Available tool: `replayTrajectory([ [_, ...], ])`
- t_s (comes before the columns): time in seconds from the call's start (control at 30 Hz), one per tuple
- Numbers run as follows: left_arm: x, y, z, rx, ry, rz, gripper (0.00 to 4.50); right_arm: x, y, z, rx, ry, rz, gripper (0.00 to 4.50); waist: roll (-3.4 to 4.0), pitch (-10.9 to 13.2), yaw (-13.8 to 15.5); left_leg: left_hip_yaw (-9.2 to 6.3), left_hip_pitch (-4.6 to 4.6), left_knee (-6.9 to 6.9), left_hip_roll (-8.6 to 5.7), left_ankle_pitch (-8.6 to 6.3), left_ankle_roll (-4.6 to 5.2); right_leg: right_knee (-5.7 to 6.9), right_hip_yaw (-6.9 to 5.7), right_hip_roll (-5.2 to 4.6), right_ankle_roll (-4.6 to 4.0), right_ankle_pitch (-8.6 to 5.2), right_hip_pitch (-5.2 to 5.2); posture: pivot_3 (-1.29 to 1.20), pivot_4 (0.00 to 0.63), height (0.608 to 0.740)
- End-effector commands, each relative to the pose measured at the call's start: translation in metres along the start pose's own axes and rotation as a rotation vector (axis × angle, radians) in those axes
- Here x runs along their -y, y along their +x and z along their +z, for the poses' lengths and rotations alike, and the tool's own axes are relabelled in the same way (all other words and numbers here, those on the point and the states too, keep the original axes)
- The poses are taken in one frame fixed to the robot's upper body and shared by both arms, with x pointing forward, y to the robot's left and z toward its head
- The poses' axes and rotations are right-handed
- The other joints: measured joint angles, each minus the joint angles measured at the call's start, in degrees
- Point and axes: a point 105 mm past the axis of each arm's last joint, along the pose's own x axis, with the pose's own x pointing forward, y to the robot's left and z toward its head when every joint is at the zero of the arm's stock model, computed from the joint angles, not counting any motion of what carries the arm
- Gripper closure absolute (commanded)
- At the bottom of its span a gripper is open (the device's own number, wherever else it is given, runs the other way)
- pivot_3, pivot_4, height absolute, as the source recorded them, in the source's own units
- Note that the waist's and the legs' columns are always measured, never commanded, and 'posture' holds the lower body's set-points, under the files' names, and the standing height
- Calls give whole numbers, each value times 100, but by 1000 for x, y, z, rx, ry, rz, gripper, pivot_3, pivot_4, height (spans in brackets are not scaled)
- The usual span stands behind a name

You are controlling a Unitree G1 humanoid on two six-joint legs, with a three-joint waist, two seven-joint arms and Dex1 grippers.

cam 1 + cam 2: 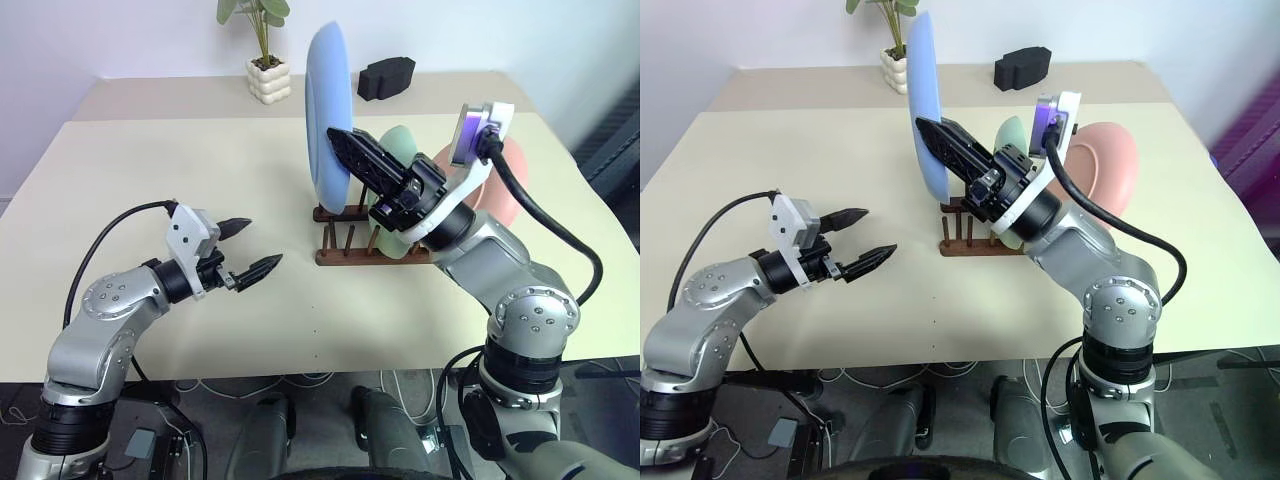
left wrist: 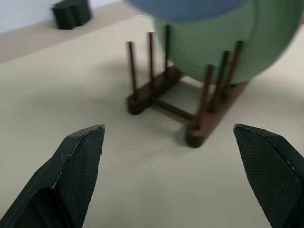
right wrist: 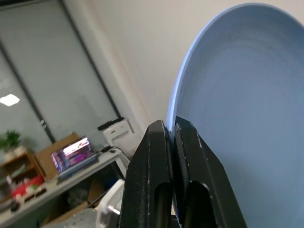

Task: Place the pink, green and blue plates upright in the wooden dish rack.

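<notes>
— Above the wooden dish rack (image 1: pixel 372 246), where's the blue plate (image 1: pixel 328 115)?
— Upright, rim pinched in the right gripper (image 1: pixel 337 138), over the left-hand slots. Left gripper (image 1: pixel 253 247) gapes empty, nearer left.

Head cameras look down over both arms; wrist cameras sight along their fingers, only the left showing the rack (image 2: pixel 190 109).
</notes>
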Motion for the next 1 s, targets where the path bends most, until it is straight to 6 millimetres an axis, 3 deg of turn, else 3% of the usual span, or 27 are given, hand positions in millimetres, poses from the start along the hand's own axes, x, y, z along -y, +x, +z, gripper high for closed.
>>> replayTrajectory([
  [0.03,7,2,12,42,41,-30,46,-3,-3,9,36,11,-11,4500,0,0,-1,0,0,-1,0,0,0,0,0,1,0,0,0,0,150,736],
  [0.67,11,5,9,44,44,-30,46,32,-10,-1,27,211,-187,4500,0,0,-1,0,-1,0,0,0,1,-1,0,1,0,-1,0,0,150,736],
  [0.9,11,6,9,48,48,-28,46,35,-10,-3,22,248,-201,4500,0,0,-1,0,-2,0,1,0,1,-2,0,1,0,-1,0,0,150,736],
  [1.0,11,6,9,50,49,-27,0,36,-10,-3,21,250,-207,3556,0,0,-1,0,-2,0,1,0,1,-2,0,1,0,-1,0,0,150,736],
])
